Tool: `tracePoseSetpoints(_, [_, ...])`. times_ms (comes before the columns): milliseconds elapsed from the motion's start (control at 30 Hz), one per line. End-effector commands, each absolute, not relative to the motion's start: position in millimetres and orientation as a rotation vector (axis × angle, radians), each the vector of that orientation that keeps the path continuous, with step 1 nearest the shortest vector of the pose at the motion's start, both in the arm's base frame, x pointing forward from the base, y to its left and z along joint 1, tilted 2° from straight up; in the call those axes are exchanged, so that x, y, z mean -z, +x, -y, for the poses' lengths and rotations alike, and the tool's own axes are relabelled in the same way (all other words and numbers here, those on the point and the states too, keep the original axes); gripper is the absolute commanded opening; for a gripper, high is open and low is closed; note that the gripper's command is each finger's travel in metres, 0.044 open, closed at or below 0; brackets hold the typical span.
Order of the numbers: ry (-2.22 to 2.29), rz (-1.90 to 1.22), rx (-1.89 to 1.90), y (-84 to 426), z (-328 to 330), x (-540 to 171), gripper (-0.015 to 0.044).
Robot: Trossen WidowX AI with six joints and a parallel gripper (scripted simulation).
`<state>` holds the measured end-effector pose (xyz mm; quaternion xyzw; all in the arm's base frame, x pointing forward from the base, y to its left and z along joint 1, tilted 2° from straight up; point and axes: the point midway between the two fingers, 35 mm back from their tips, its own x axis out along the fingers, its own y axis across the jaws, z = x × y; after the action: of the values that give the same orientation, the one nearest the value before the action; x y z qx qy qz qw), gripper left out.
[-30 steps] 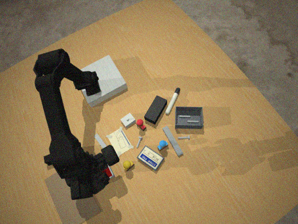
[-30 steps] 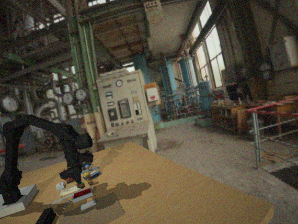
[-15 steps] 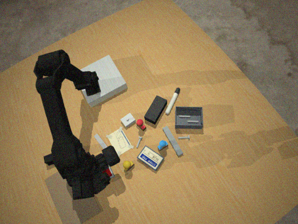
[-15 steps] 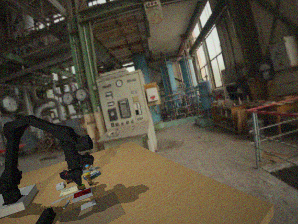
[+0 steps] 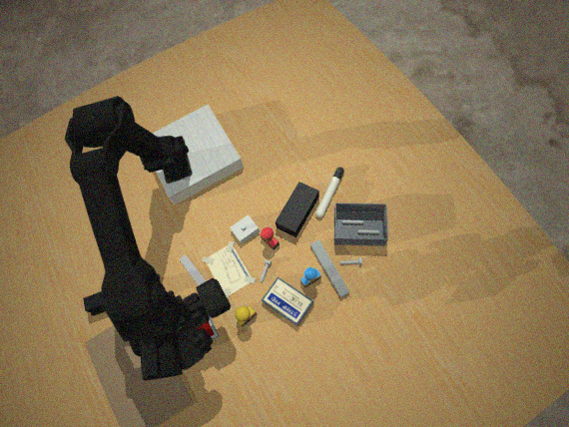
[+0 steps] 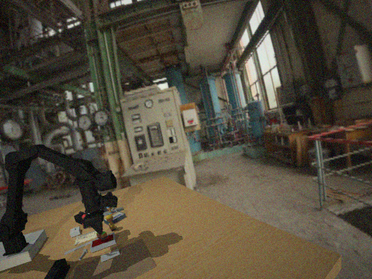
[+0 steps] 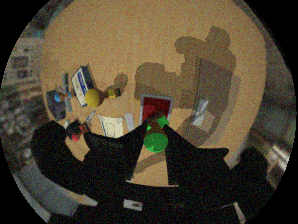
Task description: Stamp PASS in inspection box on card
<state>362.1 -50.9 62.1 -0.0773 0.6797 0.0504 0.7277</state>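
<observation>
My gripper (image 6: 100,229) (image 7: 156,125) is shut on a green stamp (image 6: 103,234) (image 7: 155,142), held low at the red ink pad (image 5: 206,328) (image 6: 104,241) (image 7: 156,107). In the wrist view the stamp's foot overlaps the pad's near edge; whether it touches the ink cannot be told. The stamp is hidden in the top view. The cream card (image 5: 220,273) (image 6: 85,238) (image 7: 111,125) lies taped beside the pad, with a printed box on it; no clear print is visible. A yellow stamp (image 5: 243,314) (image 7: 93,97), a red stamp (image 5: 267,233) and a blue stamp (image 5: 310,274) lie on the table.
A closed stamp pad tin (image 5: 287,300) lies beyond the yellow stamp. A white block (image 5: 245,229), black block (image 5: 297,209), marker (image 5: 329,193), grey bar (image 5: 329,269) and open tray (image 5: 360,240) lie farther off. A light flat piece (image 6: 110,256) (image 7: 201,112) lies beside the red pad.
</observation>
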Motion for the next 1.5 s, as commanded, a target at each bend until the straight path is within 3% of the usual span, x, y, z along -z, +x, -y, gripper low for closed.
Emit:
tracePoseSetpoints(0, [-0.172,-1.506,-0.107,360.3,51.2,-57.4,0.0000])
tracePoseSetpoints(1467, [-0.172,-1.505,-0.110,360.5,51.3,-48.1,0.0000])
